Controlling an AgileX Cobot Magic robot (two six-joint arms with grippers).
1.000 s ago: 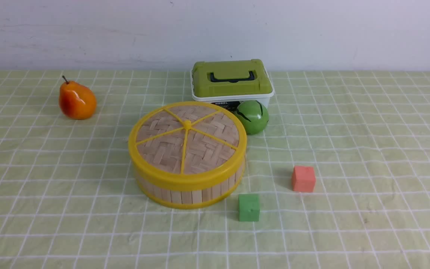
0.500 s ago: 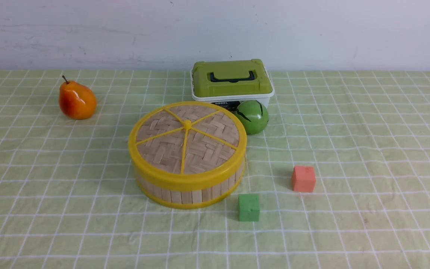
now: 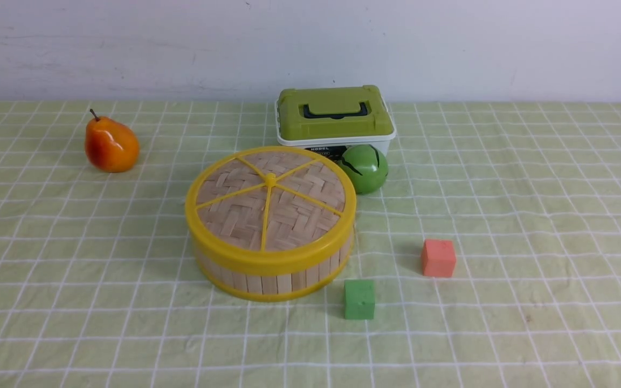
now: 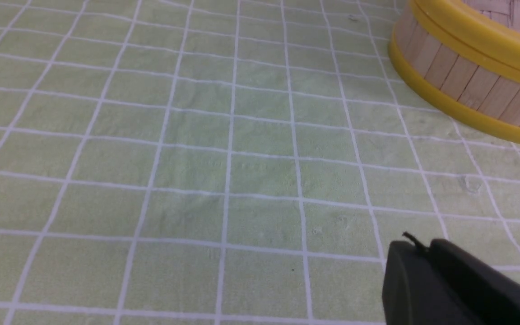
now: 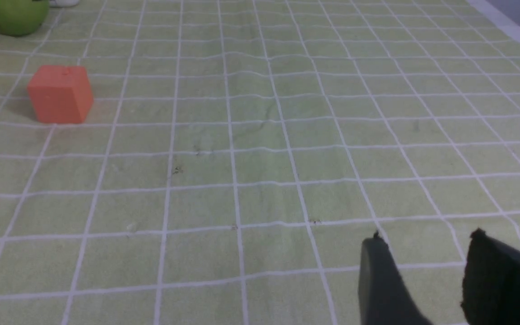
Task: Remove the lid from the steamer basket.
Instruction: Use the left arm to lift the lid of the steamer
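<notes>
1. the lid — a large round disc of woven bamboo with a thick yellow plastic rim, yellow spokes and a small centre knob (image 3: 235, 221) — lies flat on the steamer basket, a shallow round tub of bamboo slats (image 3: 270, 284).
2. green rectangular box lid with black handle (image 3: 337, 126), seated on a white plastic box (image 3: 380, 146) behind the basket; a glossy green ball-shaped object with dark streaks (image 3: 365, 170) sits in front of the box.
3. green cube (image 3: 359, 299) and coral-red cube (image 3: 439, 258), to the basket's right; orange-red pear (image 3: 112, 144), far left.
4. left gripper (image 4: 421, 241): above the checked cloth (image 4: 188, 180); its fingers are nearly together.
5. right gripper (image 5: 427, 234): fingers apart, nothing between them.
</notes>
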